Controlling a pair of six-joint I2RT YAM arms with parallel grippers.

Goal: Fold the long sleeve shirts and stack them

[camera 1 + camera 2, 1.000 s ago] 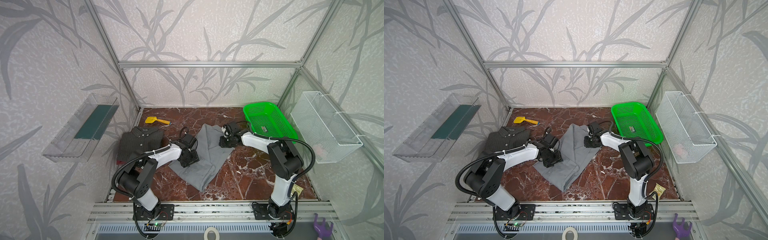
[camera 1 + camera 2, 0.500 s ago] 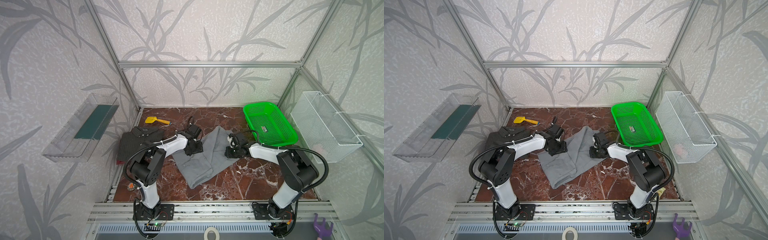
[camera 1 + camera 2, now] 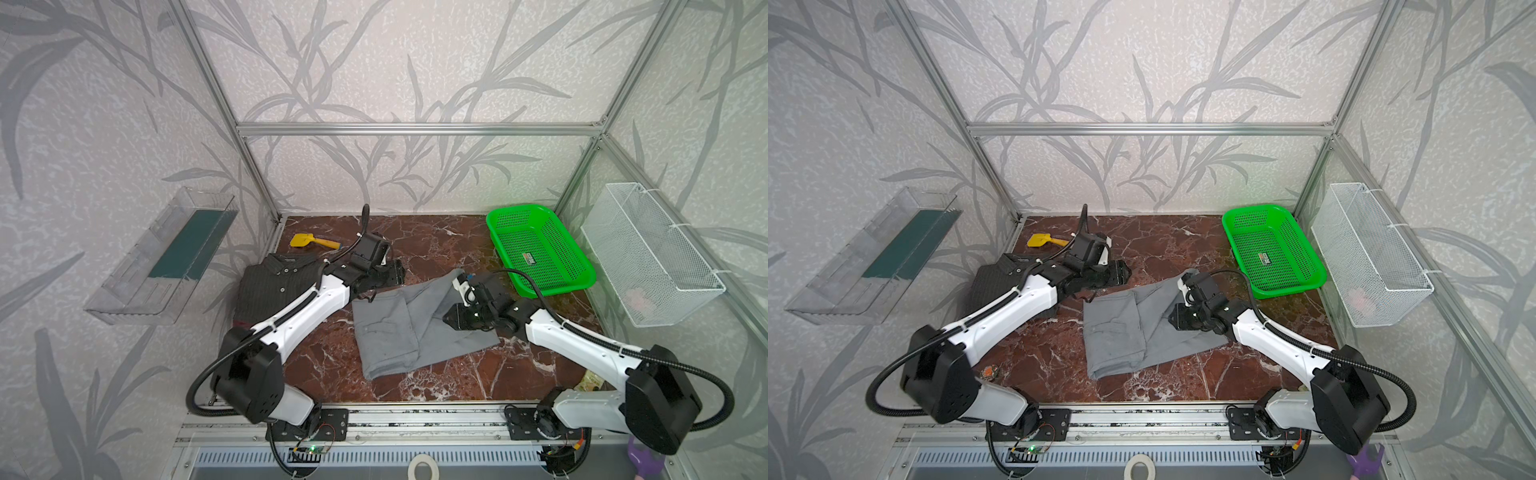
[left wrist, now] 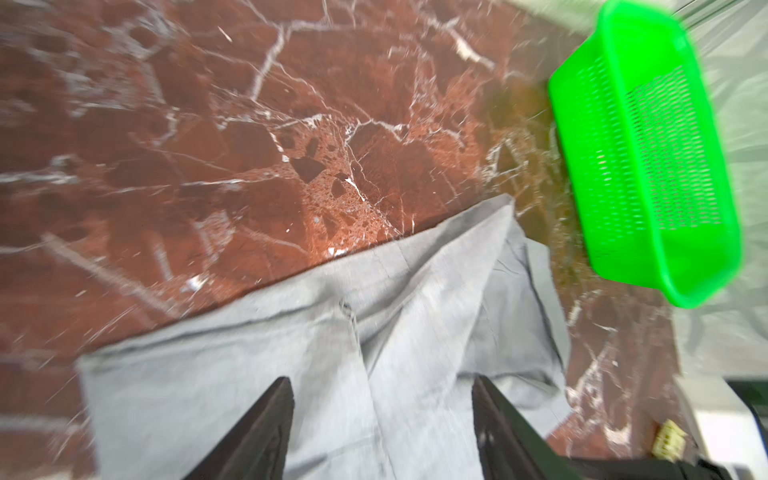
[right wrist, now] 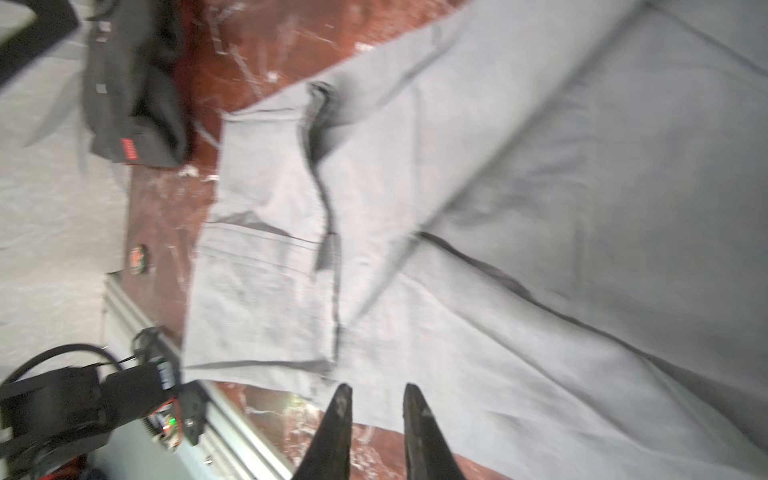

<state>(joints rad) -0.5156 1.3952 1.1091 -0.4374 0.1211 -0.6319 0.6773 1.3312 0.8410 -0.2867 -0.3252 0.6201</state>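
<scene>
You have the light-grey shirt [image 3: 399, 332] [image 3: 1121, 332] lying partly folded in the middle of the marble table [image 3: 436, 249]; one long panel is turned over along its left side, and its far right corner reaches toward the green basket [image 3: 557, 291] [image 3: 1291, 291] without touching it. The pinstriped shirt [image 3: 270, 286] [image 3: 992, 282] sits folded at the left edge of the table, collar toward the back wall, partly hidden by your left arm; a thin dark red garment [image 3: 242, 323] edge shows under its near side. A yellow tool [image 3: 303, 240] lies behind it.

Your left gripper [image 3: 397, 272] [image 3: 1121, 272] is raised well above the grey shirt; in the left wrist view [image 4: 381, 380] its fingers [image 4: 266, 415] stand wide apart with the grey cloth [image 4: 249, 395] lying flat beyond them and nothing between them.

Your right gripper [image 3: 449, 320] [image 3: 1173, 320] is low over the right half of the grey shirt; in the right wrist view [image 5: 376, 388] its fingers [image 5: 340, 415] are nearly together with a narrow gap, their tips at the cloth's [image 5: 540, 208] edge; the picture is blurred, so you cannot tell whether any fabric is pinched.
</scene>
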